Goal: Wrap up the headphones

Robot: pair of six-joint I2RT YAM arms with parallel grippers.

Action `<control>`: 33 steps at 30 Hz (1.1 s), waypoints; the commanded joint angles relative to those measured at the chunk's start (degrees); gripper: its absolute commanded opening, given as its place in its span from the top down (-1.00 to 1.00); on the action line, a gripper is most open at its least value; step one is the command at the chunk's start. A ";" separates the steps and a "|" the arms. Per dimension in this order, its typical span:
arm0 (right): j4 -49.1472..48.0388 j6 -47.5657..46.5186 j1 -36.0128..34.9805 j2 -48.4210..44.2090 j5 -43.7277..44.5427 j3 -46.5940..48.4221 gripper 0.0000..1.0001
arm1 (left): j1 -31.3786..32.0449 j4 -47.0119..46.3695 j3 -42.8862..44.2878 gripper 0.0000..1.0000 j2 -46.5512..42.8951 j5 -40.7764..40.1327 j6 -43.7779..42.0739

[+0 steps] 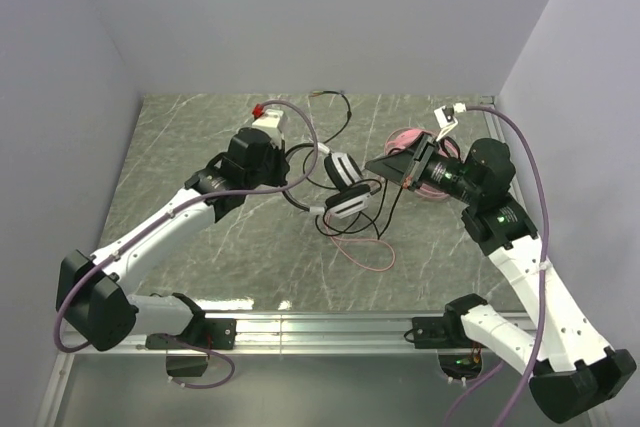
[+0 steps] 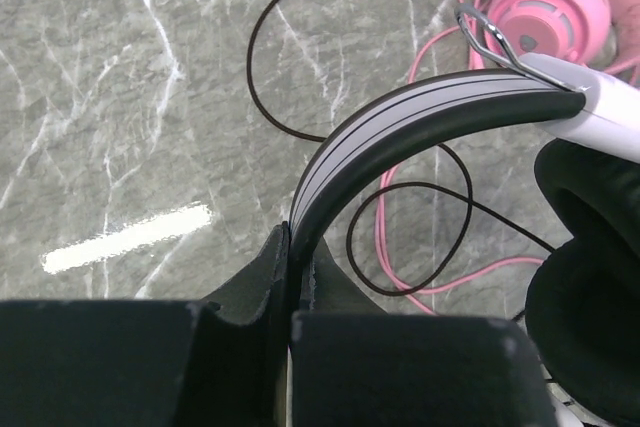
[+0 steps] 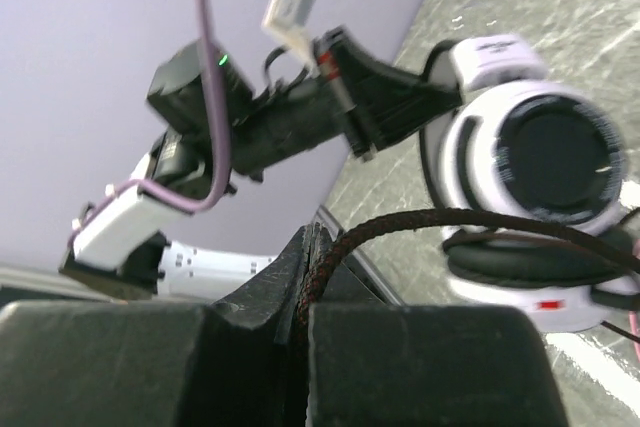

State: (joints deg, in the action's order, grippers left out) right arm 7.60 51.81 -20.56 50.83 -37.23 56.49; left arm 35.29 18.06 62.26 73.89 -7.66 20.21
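The black and white headphones point(image 1: 345, 192) hang just above the middle of the table. My left gripper point(image 2: 291, 247) is shut on their striped grey and black headband point(image 2: 400, 122); from above, that left gripper point(image 1: 312, 173) reaches in from the left. My right gripper point(image 3: 320, 245) is shut on their braided black cable point(image 3: 420, 219), close to the white ear cup point(image 3: 540, 167). In the top view this right gripper point(image 1: 378, 166) sits just right of the headset. The pink headphones point(image 2: 550, 7) lie on the table behind, partly hidden by the right wrist. Black cable loops point(image 2: 440, 247) trail on the marble.
A pink cable point(image 1: 365, 252) loops over the table in front of the headset, crossing the black cable. More black cable point(image 1: 335, 107) curls toward the back wall. Grey walls close in the table on three sides. A metal rail point(image 1: 330, 327) runs along the near edge.
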 commanded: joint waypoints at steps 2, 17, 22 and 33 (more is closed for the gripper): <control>-6.27 4.87 3.23 -0.91 -1.35 -2.61 1.00 | 0.22 -7.95 -1.00 0.99 -3.75 4.15 0.63; -21.73 12.43 4.65 8.58 -7.06 -4.11 1.00 | 4.52 -8.13 0.85 0.99 1.43 2.04 -1.75; -26.84 16.47 4.39 12.10 -8.99 -3.93 1.00 | 6.20 -8.75 2.16 0.99 4.41 -0.16 -1.57; -25.09 15.51 2.54 14.82 -8.73 -0.15 1.00 | 9.62 -10.42 8.39 0.99 12.07 -1.83 -1.84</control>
State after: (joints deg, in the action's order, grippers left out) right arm -14.74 67.07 -17.52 64.49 -44.49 53.10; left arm 43.22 14.31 65.36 86.35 -9.91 17.23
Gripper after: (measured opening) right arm 0.007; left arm 0.048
